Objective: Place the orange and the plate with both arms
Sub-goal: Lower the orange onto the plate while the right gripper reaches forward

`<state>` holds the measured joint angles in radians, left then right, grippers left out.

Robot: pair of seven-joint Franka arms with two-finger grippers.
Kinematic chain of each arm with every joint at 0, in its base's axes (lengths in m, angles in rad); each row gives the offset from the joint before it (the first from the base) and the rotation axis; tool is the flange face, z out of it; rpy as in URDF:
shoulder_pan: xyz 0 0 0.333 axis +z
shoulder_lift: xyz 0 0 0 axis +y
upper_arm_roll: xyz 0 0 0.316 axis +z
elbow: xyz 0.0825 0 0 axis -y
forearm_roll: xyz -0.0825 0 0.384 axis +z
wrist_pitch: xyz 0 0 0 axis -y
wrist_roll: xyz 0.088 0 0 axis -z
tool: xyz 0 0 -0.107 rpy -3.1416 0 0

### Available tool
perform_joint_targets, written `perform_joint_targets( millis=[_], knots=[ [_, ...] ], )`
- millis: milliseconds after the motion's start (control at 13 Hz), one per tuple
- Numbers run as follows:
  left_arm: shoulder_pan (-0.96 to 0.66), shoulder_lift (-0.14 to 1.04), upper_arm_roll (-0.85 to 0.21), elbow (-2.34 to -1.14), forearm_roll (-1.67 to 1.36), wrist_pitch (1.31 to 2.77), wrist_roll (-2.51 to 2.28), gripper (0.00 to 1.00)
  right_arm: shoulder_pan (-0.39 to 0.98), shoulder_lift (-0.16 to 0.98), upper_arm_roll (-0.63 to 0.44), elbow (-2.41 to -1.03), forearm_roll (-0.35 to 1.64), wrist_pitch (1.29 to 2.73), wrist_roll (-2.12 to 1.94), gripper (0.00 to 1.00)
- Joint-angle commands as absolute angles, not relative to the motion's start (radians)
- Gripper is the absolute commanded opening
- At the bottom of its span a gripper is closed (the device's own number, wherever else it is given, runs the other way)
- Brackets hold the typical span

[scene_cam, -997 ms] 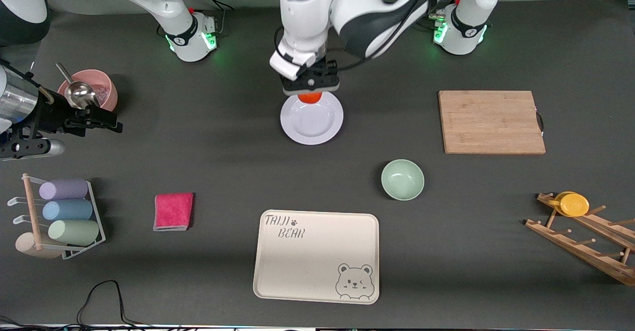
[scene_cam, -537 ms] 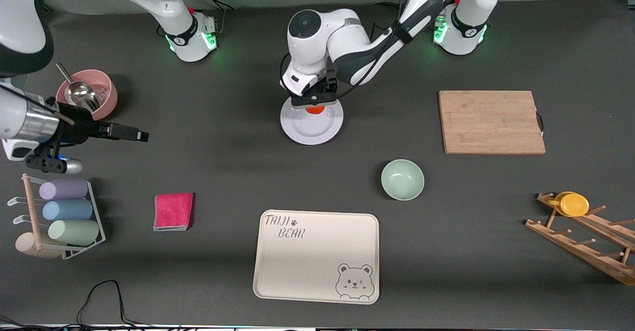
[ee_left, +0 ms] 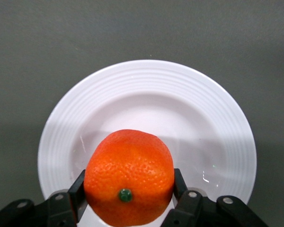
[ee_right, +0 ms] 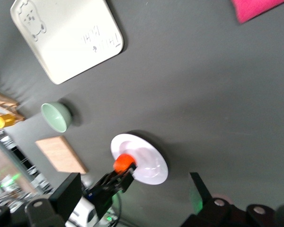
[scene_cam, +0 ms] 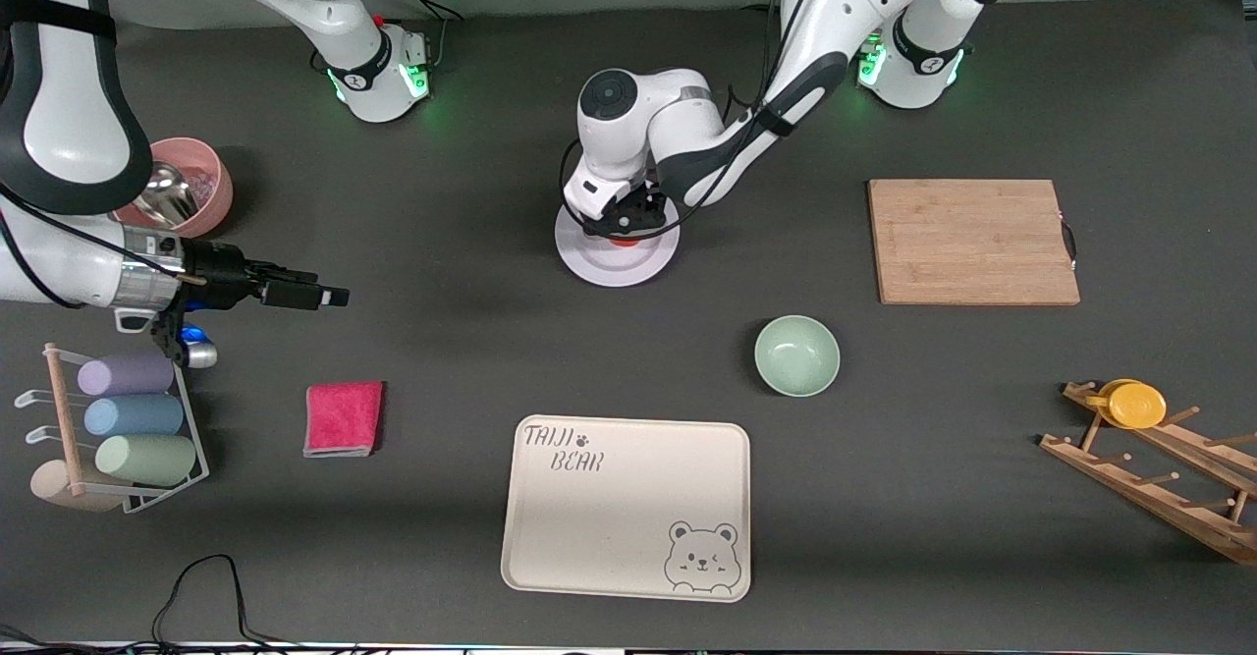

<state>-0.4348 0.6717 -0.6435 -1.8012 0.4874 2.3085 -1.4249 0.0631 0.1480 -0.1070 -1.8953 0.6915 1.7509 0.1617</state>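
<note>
My left gripper (scene_cam: pixel 623 226) pinches the orange (ee_left: pixel 128 177) low over the plate (scene_cam: pixel 617 260), which sits mid-table toward the arms' edge. Release remains. My right gripper (scene_cam: pixel 312 296) hangs spread over bare table, plate ungrasped.

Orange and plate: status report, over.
Left gripper shut on the orange, low over the plate. Right gripper open, over bare table toward the right arm's end. Nothing in the way.
</note>
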Motion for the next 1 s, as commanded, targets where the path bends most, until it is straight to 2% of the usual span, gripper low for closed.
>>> perform_joint_targets(
  millis=[0,77,153,230,307,614,920],
  knots=[
    [-0.497,0.681,-0.583,-1.805,0.514,2.359,-1.453,0.13,0.066,0.112,-0.138,-2.005,0.814,1.775,0.031,1.00],
    [-0.497,0.689,-0.583,-1.805,0.529,2.364,-1.453,0.14,0.067,0.118,-0.159,-2.049,0.892,1.773,-0.042,1.00],
    [-0.499,0.690,-0.583,-1.805,0.531,2.364,-1.451,0.33,0.066,0.129,-0.167,-2.090,0.946,1.775,-0.145,1.00],
    [-0.500,0.695,-0.583,-1.805,0.535,2.362,-1.450,0.80,0.066,0.156,-0.170,-2.118,0.980,1.776,-0.241,1.00],
    [-0.505,0.696,-0.583,-1.804,0.537,2.359,-1.445,1.00,0.067,0.184,-0.178,-2.147,1.039,1.778,-0.306,1.00],
    [-0.500,0.667,-0.587,-1.790,0.534,2.280,-1.442,1.00,0.101,0.228,-0.176,-2.253,1.169,1.873,-0.515,1.00],
    [-0.480,0.445,-0.607,-1.778,0.434,2.122,-1.422,1.00,0.138,0.245,-0.175,-2.350,1.340,1.873,-0.798,1.00]
  ],
)
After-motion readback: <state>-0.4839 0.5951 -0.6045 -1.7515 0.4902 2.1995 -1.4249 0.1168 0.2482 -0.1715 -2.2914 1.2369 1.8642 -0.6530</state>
